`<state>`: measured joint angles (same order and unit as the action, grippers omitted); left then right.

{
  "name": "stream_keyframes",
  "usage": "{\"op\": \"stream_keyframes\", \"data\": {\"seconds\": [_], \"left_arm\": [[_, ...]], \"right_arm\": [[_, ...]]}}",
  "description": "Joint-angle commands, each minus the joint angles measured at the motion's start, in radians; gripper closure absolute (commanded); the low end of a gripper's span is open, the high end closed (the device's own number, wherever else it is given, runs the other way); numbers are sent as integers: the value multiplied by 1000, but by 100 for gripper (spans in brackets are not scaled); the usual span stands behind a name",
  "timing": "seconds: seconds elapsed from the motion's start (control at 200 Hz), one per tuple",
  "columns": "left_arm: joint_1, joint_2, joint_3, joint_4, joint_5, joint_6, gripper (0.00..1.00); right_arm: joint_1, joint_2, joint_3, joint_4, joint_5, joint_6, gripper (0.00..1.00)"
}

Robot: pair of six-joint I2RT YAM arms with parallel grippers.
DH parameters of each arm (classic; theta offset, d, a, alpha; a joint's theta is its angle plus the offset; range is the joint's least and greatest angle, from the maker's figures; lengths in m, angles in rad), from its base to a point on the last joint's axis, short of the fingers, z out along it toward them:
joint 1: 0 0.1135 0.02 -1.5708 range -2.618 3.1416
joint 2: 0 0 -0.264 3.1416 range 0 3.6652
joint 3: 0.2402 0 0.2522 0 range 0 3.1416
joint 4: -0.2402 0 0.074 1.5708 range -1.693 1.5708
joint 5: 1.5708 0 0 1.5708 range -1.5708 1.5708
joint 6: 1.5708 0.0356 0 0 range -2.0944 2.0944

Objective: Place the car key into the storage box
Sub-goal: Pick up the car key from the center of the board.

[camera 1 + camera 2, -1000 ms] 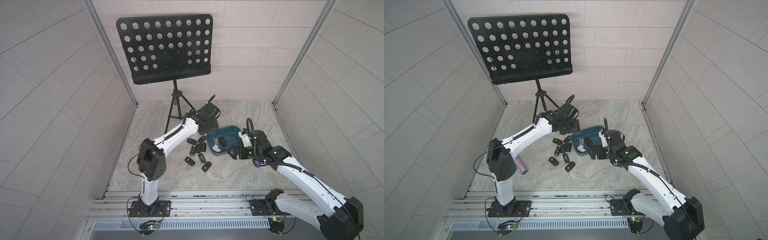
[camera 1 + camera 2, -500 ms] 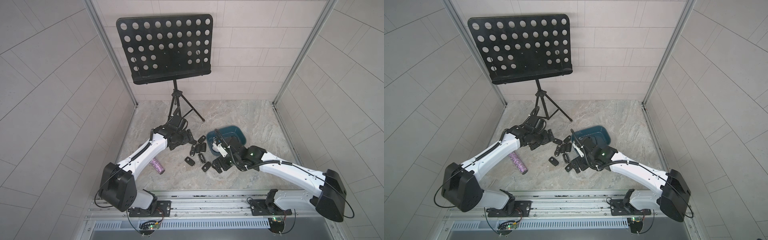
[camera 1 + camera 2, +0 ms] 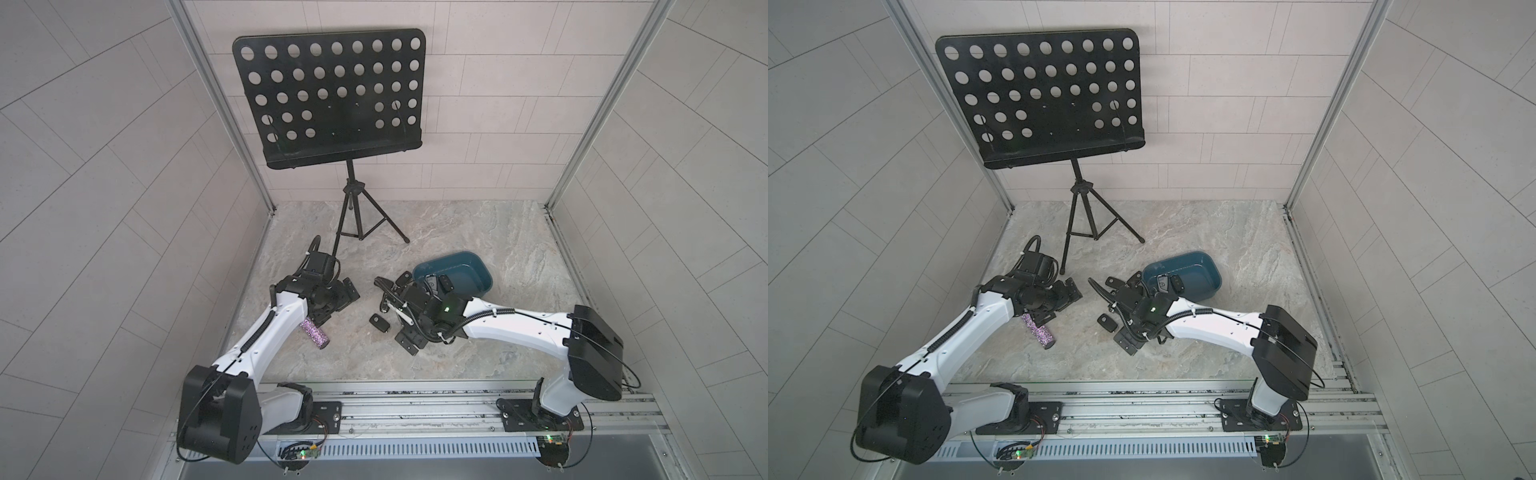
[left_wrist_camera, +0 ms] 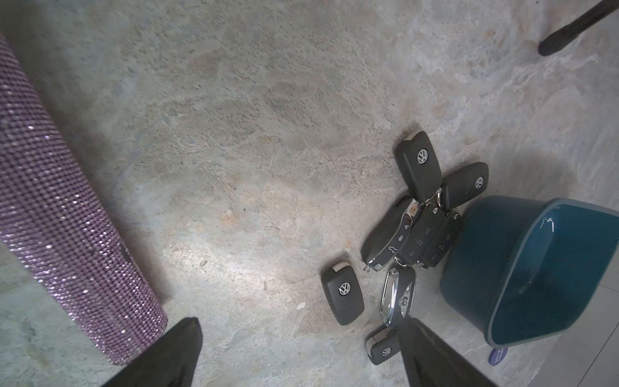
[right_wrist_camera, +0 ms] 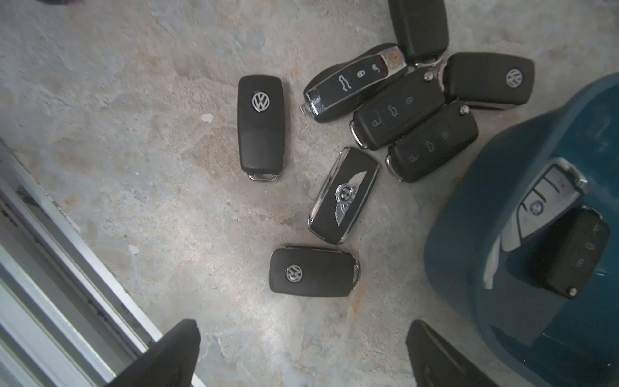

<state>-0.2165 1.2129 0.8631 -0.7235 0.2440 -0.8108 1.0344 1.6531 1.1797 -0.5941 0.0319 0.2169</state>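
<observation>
Right end effector (image 5: 301, 335): being held spread and empty over the counter (image 5: 134, 201). Car key (image 5: 313, 273): being seen lying flat just ahead of it, long axis running finger to finger across the gap; a wrist turn is being judged necessary. Storage box (image 5: 469, 234): near the key. Left end effector (image 4: 298, 331): spread, well apart; right arm is being judged nearer.

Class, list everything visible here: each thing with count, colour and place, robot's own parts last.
storage box: one, dark teal, near the right arm
car keys on the table: eight, mostly black, beside the storage box
car keys in the box: three, one silver, one black, one white
glitter roll: one, purple, beside left arm
music stand: one, black, table's back
table: one, grey marbled
left pincer: one, black, open, empty
right pincer: one, black, open, over the keys
</observation>
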Motion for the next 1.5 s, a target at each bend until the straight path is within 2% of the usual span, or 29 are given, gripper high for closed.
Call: {"op": "stream_keyframes", "data": {"seconds": [0.0, 0.23, 0.44, 0.891, 1.496], "left_arm": [[25, -30, -18, -31, 14, 8, 0], [92, -55, -45, -33, 46, 4, 0], [107, -70, -58, -31, 53, 0, 0], [108, -76, -90, -7, 62, -19, 0], [109, -84, -98, 6, 66, -34, 0]], "right_arm": [[16, 47, 40, 3, 91, -37, 0], [32, 153, 99, 26, 71, -60, 13], [33, 234, 145, 4, 152, -38, 24], [33, 309, 166, -64, 253, -33, 24], [30, 222, 71, -85, 288, 0, 22]]}}
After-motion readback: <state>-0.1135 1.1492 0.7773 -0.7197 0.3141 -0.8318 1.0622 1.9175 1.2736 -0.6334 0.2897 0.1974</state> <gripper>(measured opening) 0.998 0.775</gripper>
